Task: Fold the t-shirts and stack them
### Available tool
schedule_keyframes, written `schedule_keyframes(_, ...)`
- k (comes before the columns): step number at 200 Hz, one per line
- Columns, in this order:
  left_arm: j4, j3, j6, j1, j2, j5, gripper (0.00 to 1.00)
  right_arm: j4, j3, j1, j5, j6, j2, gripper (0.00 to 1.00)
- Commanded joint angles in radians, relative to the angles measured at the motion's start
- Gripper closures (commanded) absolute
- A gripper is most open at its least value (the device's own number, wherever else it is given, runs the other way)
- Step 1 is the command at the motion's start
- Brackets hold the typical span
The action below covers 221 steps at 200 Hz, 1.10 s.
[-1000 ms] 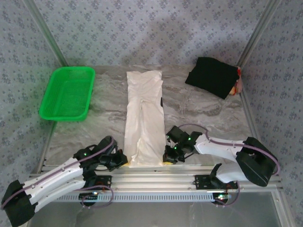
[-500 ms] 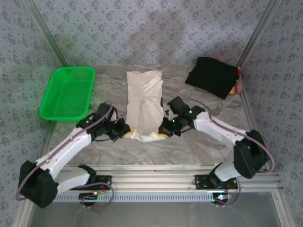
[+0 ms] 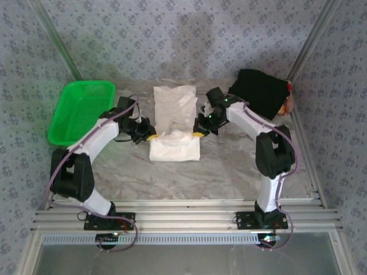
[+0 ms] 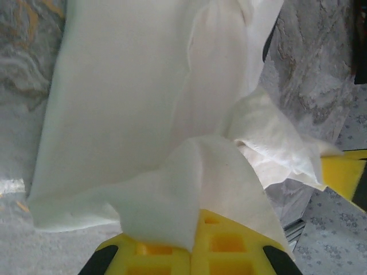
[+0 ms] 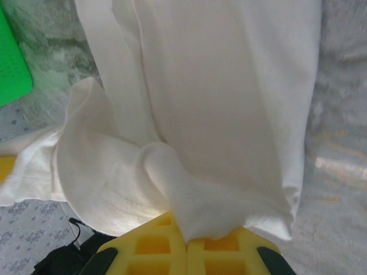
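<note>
We start close in. On the left wrist camera, two yellow fingers (image 4: 149, 255) are pressed together, and a corner of the white shirt (image 4: 120, 103) is pinched between them. The right wrist camera shows the same on its side: fingers squeezed tight on another soft corner. Up close the cloth looks smooth, and crumpled where it bunches.

The view from above adds the whole picture. Both arms reach far out over the grey marbled table (image 3: 241, 166). The left gripper (image 3: 150, 137) and right gripper (image 3: 198, 133) hold the shirt's near end, one at each side. The cloth sags in a fat roll just in front of them (it is doubled over itself). A second ago the shirt lay long and flat, down to the near edge, with the grippers there.

Farther back, the green plastic basket (image 3: 80, 112) sits on the left. The black shirt (image 3: 258, 93) lies folded in the far right corner.
</note>
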Motion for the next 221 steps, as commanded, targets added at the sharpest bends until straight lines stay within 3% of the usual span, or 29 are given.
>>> schedule_keyframes(1,-0.014,0.093,0.079,0.027,0.071,0.036,1.0,-0.092,0.106,-0.025,-0.035,-0.074,0.083,1.0)
schedule_keyframes(79,-0.041,0.315,0.133,0.073,0.315,0.063,1.0,-0.139,0.333,-0.071,-0.056,-0.093,0.29,1.0)
schedule_keyframes(184,-0.066,0.49,0.178,0.099,0.529,0.059,0.98,-0.111,0.427,-0.096,-0.043,-0.071,0.42,1.0)
schedule_keyframes(221,-0.01,0.584,0.119,0.114,0.595,0.114,0.82,-0.056,0.469,-0.111,-0.039,-0.012,0.468,0.79)
